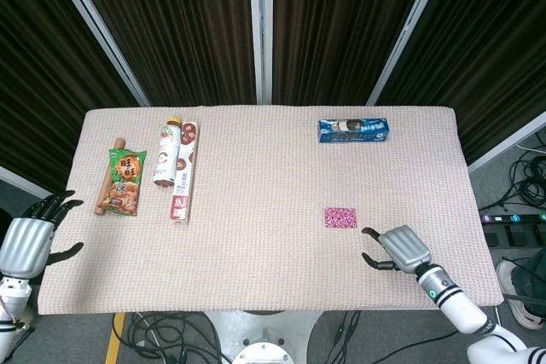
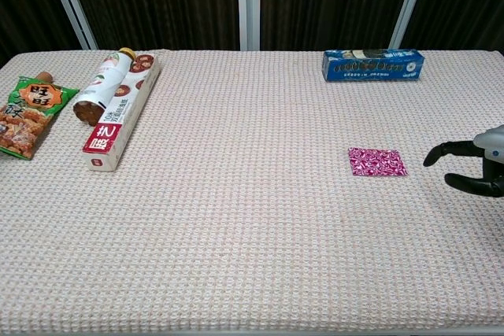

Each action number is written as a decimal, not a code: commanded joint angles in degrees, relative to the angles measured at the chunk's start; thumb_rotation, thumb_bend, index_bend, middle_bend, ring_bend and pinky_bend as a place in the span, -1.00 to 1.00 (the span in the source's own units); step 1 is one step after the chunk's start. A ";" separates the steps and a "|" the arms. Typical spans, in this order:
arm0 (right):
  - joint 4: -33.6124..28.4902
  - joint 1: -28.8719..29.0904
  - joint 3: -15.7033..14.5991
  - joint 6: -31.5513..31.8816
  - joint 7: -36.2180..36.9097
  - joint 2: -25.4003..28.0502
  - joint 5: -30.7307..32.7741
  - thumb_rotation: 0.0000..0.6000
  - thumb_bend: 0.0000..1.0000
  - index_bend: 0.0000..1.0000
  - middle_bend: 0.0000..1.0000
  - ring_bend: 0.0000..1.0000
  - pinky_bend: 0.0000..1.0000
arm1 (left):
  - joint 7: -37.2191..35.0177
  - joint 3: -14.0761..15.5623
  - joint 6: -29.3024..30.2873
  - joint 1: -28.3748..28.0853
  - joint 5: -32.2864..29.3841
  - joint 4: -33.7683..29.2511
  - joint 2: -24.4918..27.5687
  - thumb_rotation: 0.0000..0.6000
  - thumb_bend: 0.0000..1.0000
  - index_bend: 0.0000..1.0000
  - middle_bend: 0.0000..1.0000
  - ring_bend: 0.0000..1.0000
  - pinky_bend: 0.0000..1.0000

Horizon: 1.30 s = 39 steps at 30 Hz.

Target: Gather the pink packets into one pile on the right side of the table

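1. The wide table covered in a pale pink waffle-weave cloth [image 1: 273,176] filled most of both views, with dark curtains and light metal uprights behind it.
2. The right hand [image 1: 398,248], grey-shelled with black fingers, hung over the near right part of the cloth. Its fingers [image 2: 450,150] were spread apart and curved, and they held nothing.
3. The left hand [image 1: 27,238] stood off the left edge of the table, seen only in the head view; its fingers [image 1: 51,206] were spread and empty too.
4. A long white and red cardboard box with chocolate pictures [image 1: 184,172] lay far to the left of the right hand's fingers, running front to back.
5. A bottle with a white printed label and yellow-orange cap [image 1: 165,155] lay touching that box on its left side.
6. A blue rectangular biscuit box [image 1: 354,130] lay near the far edge, well beyond the right hand's fingertips.
7. A green snack bag with orange print [image 1: 124,180] rested just ahead of the left hand's fingers, partly over a brown roll-shaped item [image 1: 113,173].
8. The small flat rectangular pink packet [image 1: 340,217], magenta with a fine white speckled pattern, lay flat on the cloth. It sat just ahead of the right hand's fingertips and a little to their left, near but untouched. Only this one pink packet showed in either view.
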 commanded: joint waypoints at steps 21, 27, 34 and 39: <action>7.23 5.87 3.22 -4.48 -4.22 -8.16 8.44 -0.96 -0.30 -0.62 1.00 1.00 0.97 | -2.00 -0.27 -0.11 -0.31 -0.07 1.13 0.59 1.00 -1.00 -0.37 -0.41 -0.53 -0.31; 7.13 7.44 3.29 -5.99 -4.98 -9.09 9.71 -0.96 -0.30 -0.62 1.00 1.00 0.97 | -1.99 -0.31 -0.34 -0.51 -0.11 0.96 0.82 1.00 -1.00 -0.38 -0.41 -0.53 -0.31; 6.89 8.78 3.09 -7.28 -6.36 -10.00 11.70 -0.94 -0.30 -0.62 1.00 1.00 0.97 | -2.44 -0.21 -0.42 -0.38 -0.37 1.35 0.78 1.00 -1.00 -0.38 -0.41 -0.53 -0.31; 7.75 9.74 2.94 -8.85 -7.32 -10.96 14.11 -0.96 -0.29 -0.62 1.00 1.00 0.97 | -3.07 -0.19 -0.78 -0.27 -0.90 1.70 0.80 1.00 -1.00 -0.38 -0.41 -0.53 -0.31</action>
